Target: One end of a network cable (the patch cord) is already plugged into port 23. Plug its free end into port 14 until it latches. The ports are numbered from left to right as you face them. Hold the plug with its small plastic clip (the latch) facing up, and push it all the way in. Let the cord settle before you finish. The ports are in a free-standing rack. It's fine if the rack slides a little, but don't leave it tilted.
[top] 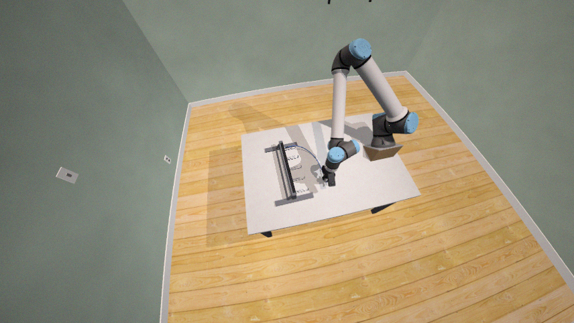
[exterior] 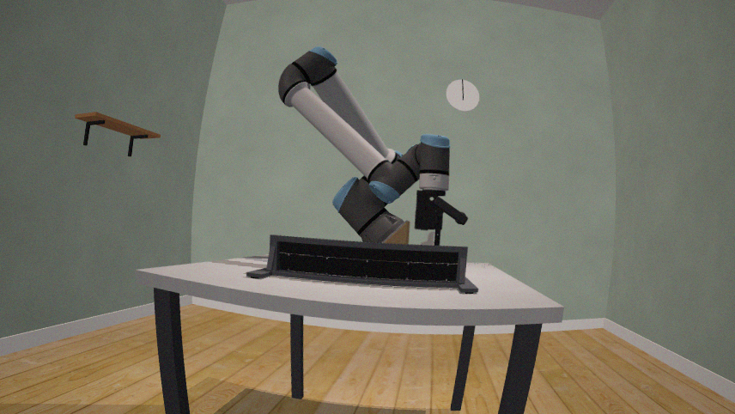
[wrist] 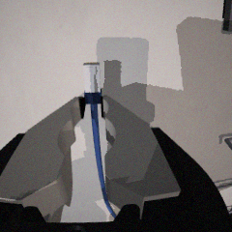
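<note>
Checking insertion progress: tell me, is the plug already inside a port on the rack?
No, in the wrist view the plug sticks out past the fingers over bare table, with no port around it.

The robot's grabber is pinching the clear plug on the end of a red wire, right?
Not quite: the wire is blue, not red. The wrist view shows the grey two-jaw gripper pinching the clear plastic plug on the end of a thin blue cable.
</note>
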### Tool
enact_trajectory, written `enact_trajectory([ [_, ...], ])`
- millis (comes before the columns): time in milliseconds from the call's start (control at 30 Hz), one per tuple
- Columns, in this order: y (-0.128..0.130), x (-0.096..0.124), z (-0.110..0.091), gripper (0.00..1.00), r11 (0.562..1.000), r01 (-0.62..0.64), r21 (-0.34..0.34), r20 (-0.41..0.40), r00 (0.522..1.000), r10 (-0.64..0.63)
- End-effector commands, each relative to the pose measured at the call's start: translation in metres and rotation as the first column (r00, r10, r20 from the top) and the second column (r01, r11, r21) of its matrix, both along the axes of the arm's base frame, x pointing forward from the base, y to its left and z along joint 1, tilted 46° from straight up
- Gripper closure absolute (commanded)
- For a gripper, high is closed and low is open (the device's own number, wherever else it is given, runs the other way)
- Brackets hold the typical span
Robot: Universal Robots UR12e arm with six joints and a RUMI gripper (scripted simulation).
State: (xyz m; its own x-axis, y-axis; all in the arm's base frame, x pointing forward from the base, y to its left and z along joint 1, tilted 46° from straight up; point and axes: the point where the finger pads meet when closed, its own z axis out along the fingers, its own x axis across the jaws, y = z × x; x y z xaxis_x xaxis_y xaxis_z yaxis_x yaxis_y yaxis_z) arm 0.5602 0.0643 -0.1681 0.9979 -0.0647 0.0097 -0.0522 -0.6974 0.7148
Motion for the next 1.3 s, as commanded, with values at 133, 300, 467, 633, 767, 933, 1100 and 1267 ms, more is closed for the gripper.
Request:
enact_trajectory([
  [133,0.014,0.003,0.013,1.00,1.000,0.000,0.001,0.003,1.000,0.000],
  [300,0.019,0.003,0.018,1.00,1.000,0.000,0.001,0.003,1.000,0.000],
  [467,0.022,0.004,0.020,1.00,1.000,0.000,0.001,0.003,1.000,0.000],
  [633,0.024,0.004,0.022,1.00,1.000,0.000,0.001,0.003,1.000,0.000],
  [767,0.024,0.003,0.023,1.00,1.000,0.000,0.001,0.002,1.000,0.000],
  [933,0.024,0.002,0.022,1.00,1.000,0.001,0.000,0.000,1.000,-0.001],
  [1100,0.023,0.002,0.022,1.00,1.000,0.001,0.000,0.000,1.000,-0.001],
  [1267,0.023,0.002,0.022,1.00,1.000,0.001,0.000,0.000,1.000,-0.001],
])
